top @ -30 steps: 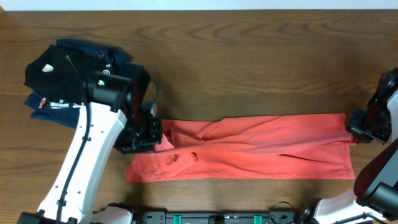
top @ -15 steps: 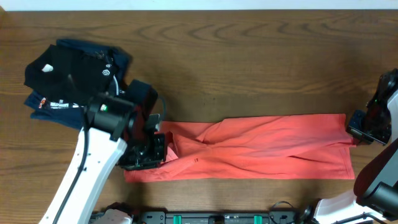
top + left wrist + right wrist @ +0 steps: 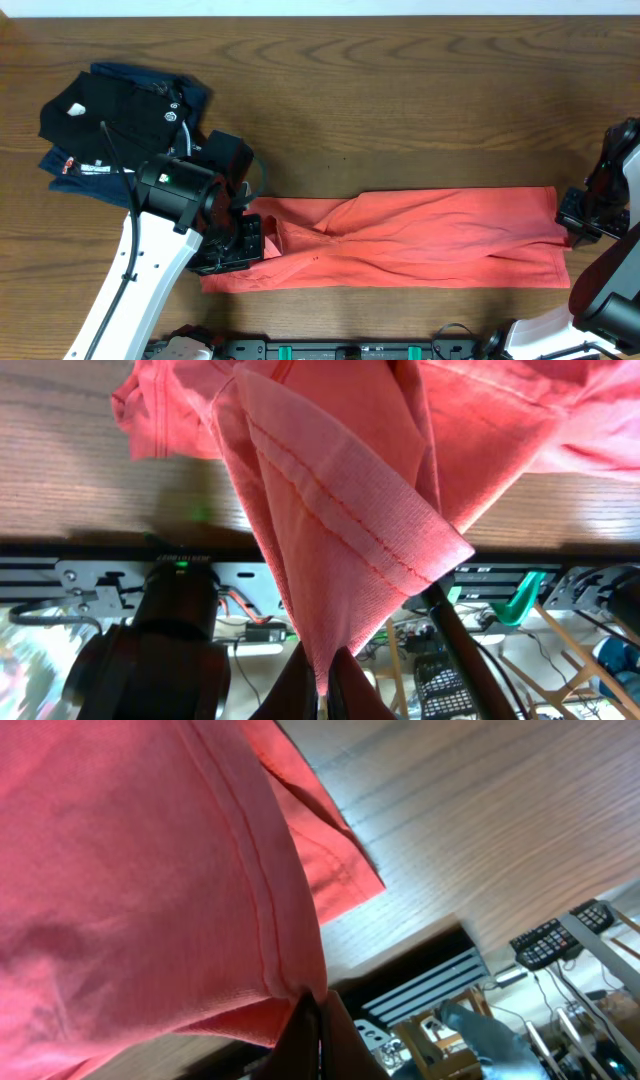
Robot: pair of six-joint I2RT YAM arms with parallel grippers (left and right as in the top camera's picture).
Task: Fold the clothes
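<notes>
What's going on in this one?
Both arms hold a coral T-shirt, which lies as a long strip across the table. The left gripper is shut on its left end and the right gripper on its right end. A black garment and a navy garment sit folded nearby.

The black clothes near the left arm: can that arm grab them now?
Probably not yet. The left pincer is shut on the red T-shirt's edge, so it would have to let go first. The black clothes lie close beside that arm, on top of their pile.
</notes>
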